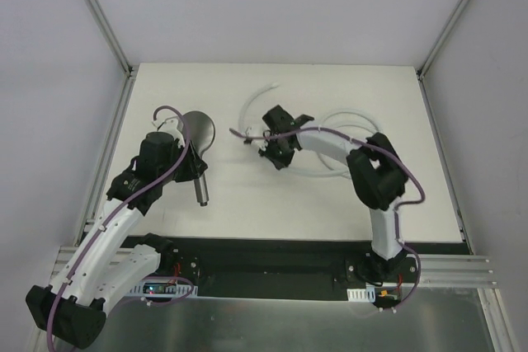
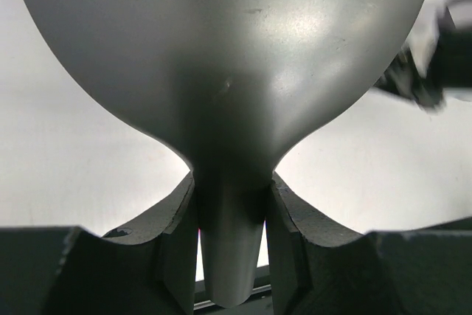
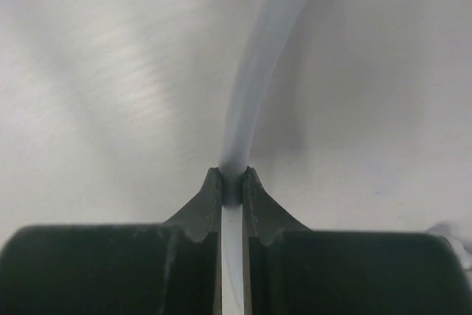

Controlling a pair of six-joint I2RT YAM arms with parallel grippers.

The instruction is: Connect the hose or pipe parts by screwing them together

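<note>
Two robot arms reach over a white tabletop [image 1: 297, 212]. On the left, the left pincer [image 2: 230, 208] is clamped on the neck of a dark grey shower head with a round flat face and straight handle [image 2: 221, 64]. The handle's long axis runs near, towards the arm bases. Just to its right, the right pincer [image 3: 232, 182] is closed on a thin, pale grey-white flexible hose [image 3: 258, 86]. The hose end probably has to meet the handle's near tip.

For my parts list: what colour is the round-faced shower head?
The shower head is dark grey, best in left wrist view.
</note>
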